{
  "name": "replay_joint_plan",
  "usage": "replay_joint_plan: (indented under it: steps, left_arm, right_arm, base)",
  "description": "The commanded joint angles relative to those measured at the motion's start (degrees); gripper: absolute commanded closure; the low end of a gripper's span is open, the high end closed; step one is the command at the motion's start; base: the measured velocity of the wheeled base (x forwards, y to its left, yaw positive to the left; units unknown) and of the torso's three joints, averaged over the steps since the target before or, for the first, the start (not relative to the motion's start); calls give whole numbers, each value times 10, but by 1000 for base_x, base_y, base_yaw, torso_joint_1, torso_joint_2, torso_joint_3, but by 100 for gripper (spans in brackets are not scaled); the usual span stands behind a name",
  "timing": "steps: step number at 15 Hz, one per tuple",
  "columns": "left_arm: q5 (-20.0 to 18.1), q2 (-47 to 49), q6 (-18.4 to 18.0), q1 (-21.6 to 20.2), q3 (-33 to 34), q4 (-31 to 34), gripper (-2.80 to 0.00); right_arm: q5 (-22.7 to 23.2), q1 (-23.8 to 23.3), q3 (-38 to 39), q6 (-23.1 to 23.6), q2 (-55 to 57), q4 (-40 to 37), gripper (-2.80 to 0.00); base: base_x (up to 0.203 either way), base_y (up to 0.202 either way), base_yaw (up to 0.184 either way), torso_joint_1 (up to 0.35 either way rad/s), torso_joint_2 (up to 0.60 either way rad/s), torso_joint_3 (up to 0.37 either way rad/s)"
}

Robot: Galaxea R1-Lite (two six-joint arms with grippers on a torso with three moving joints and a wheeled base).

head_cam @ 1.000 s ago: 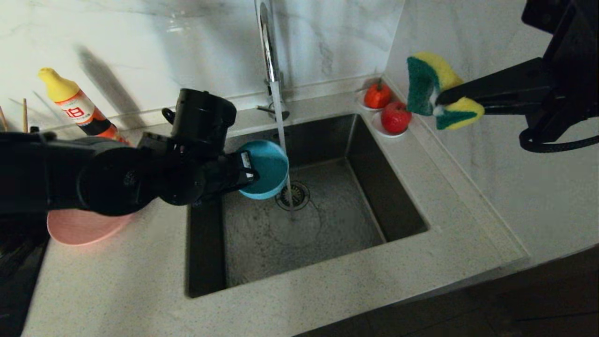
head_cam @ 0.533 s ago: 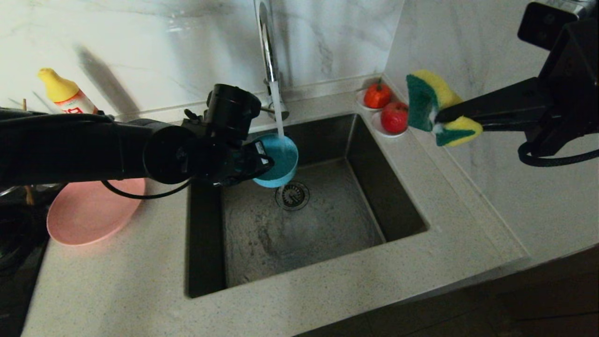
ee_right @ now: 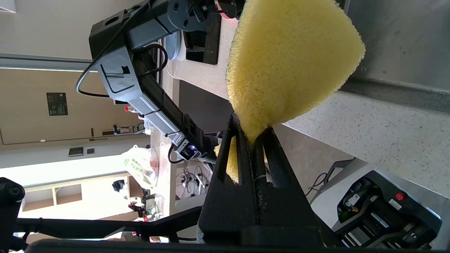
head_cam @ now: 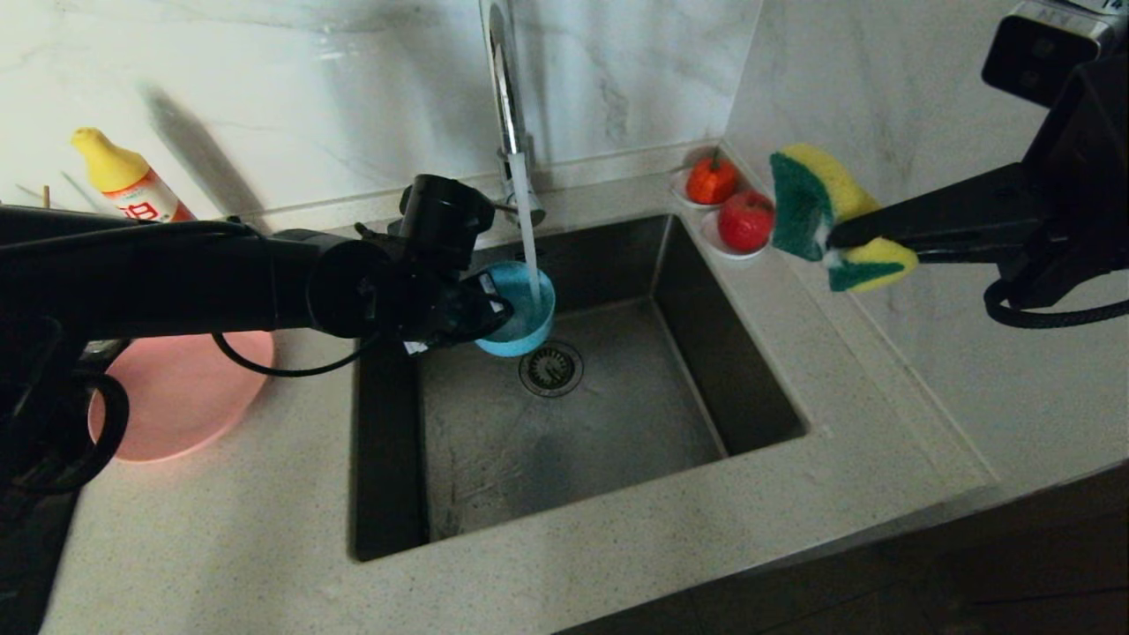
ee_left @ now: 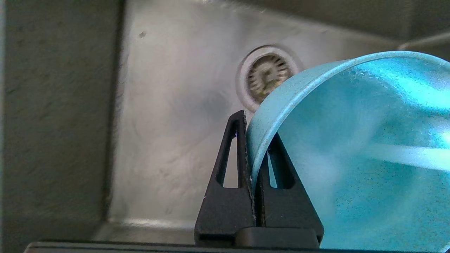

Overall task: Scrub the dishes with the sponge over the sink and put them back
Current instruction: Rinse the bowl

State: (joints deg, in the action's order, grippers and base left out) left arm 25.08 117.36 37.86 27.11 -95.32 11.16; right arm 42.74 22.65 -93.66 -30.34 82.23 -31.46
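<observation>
On the far left, by the white wall, stands a bottle point(head_cam: 132, 190) with a yellow cap and an orange label. In front of it the pink plate point(head_cam: 176, 397) lies flat on the speckled table point(head_cam: 220, 529), partly hidden under the long black left arm. That arm reaches across from the left to the sink point(head_cam: 617, 414). The left claw point(head_cam: 494, 310) is clenched on the rim of the blue bowl point(head_cam: 525, 309), with one finger inside the bowl and one outside, as the left wrist view point(ee_left: 255, 154) shows. The bowl point(ee_left: 351, 158) is held mostly upright over the sink, just above the round drain point(head_cam: 551, 368), and it is not touching the bottom. Water runs down from the tall shiny tap point(head_cam: 507, 97) and lands in the bowl. To the right of the sink, in the back corner of the table, two red fruits point(head_cam: 732, 203) sit on small white saucers. Farther right, the right claw point(head_cam: 833, 238) is up in the air above the right edge of the table, well apart from the bowl. It is squeezed tight on the sponge point(head_cam: 825, 216), which bends around the fingers. The yellow side point(ee_right: 291, 59) and the dark green side both show.
</observation>
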Motion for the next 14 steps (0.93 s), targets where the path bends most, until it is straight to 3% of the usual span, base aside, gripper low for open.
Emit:
replay_joint_plan:
  steps: [1, 14]
  left_arm:
    - [1, -4, 3, -9, 1, 10, 0]
    - [-20, 17, 19, -22, -30, 10, 0]
  right_arm:
    - [2, 0, 1, -2, 2, -1, 0]
    - [3, 1, 5, -1, 8, -1, 0]
  base:
    - [0, 0, 0, 0, 0, 0]
    - [0, 0, 0, 0, 0, 0]
